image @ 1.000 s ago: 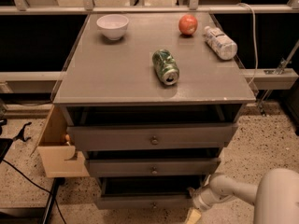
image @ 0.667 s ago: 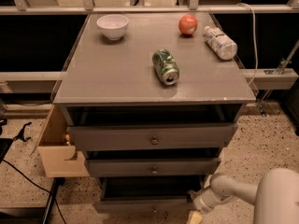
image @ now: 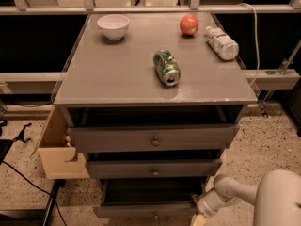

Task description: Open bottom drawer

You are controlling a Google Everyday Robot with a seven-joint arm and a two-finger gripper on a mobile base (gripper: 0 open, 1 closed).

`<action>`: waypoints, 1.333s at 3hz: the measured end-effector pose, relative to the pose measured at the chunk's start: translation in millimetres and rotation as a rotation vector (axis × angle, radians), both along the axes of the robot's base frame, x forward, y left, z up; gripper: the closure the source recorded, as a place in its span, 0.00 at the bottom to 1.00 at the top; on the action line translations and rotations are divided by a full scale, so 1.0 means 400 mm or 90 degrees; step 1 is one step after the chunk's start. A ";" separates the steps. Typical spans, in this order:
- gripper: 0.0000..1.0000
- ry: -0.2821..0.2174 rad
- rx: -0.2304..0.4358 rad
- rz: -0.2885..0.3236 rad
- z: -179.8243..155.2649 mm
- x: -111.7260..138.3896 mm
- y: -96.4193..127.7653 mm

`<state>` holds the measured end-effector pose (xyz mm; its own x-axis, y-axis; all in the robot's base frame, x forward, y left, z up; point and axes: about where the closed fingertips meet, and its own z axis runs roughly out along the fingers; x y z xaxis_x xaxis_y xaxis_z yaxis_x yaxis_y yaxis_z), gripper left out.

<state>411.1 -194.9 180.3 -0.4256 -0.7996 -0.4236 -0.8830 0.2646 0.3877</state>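
**Grey cabinet** [image: 141, 86]: largest item, centre of view, flat top over three stacked drawer fronts. It stands on a speckled floor [image: 263, 145].

**Robot arm** [image: 244, 192]: white, enters from the lower right corner and reaches toward the cabinet's foot.

**Wooden box** [image: 61, 159]: tan, open, touching the cabinet's left side.

**Top drawer** [image: 117, 138]: the tallest front, with a central knob.

**Middle drawer** [image: 122, 168]: a slimmer front, with a central knob.

**Bottom drawer** [image: 136, 212]: lowest and slimmest front, at the lower edge of view. It stands forward of the two above, with a dark gap showing behind its front, so it looks partly drawn out.
- Handling, by judgement: a rigid panel on runners that should slide straight out with moderate resistance and will not flex.
- Hold: the small round metal knob [image: 155, 215] at mid-front is smooth and easy to slip off. The front's upper lip is a possible alternative purchase.

**On the top:**
- plastic bottle [image: 222, 43], lying on its side at the right rear
- green can [image: 166, 67], lying on its side near the centre
- white bowl [image: 113, 26], upright at the left rear
- red apple [image: 189, 25], at the rear just beside the bottle

**Gripper** [image: 198, 214]: at the right end of the bottom drawer's front, touching or just beside it. It is spread wide open.
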 end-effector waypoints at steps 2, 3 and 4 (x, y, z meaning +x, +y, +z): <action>0.00 0.069 0.000 -0.001 0.035 -0.060 -0.018; 0.00 0.102 0.003 0.013 0.052 -0.094 -0.016; 0.00 0.103 0.003 0.013 0.052 -0.096 -0.015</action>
